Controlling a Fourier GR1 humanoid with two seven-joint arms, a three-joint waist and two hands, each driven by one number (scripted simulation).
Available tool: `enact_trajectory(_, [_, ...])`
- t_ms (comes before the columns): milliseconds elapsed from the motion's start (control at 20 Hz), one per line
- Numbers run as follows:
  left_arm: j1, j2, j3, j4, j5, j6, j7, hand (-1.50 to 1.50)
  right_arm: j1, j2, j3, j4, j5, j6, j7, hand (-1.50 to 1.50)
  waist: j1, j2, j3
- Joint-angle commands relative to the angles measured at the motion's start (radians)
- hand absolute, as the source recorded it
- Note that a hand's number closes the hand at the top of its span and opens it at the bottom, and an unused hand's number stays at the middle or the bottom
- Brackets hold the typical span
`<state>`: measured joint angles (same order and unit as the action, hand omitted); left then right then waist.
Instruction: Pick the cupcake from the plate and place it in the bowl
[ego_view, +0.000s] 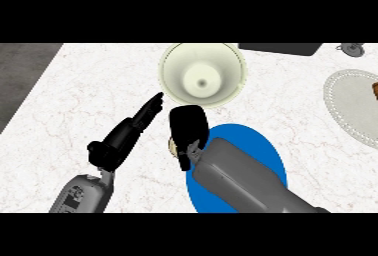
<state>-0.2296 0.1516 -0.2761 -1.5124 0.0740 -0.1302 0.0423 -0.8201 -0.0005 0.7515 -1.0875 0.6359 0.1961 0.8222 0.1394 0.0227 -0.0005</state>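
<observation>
Cupcake (174, 145) between plate (255, 145) and bowl (203, 74)!
Right hand (189, 131) curls round the mostly hidden cupcake just short of the bowl; it could clip the rim. Left hand (133, 127) straight-fingered beside the bowl.

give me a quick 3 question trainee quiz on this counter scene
1. True or false: the cupcake is already in the bowl.
2. Which hand is over the blue plate's left edge: A) left hand B) right hand?
3. What colour is the plate at the far right?

Key
1. False; what shows of it peeks out under the right hand, short of the bowl.
2. B.
3. White.
</observation>
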Motion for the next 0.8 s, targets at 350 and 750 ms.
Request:
enact_trajectory(350, [0.013,-0.025,-0.011,-0.002,-0.018,0.023,0.015,0.00,-0.330,0.000,0.146,0.045,0.005,-0.325,0.200,1.50,-0.015,-0.012,-0.001])
enact_trajectory(750, [0.037,0.002,0.014,-0.016,-0.018,0.016,0.001,0.00,-0.448,0.000,0.046,0.079,-0.004,-0.613,0.229,1.50,-0.039,-0.007,-0.001])
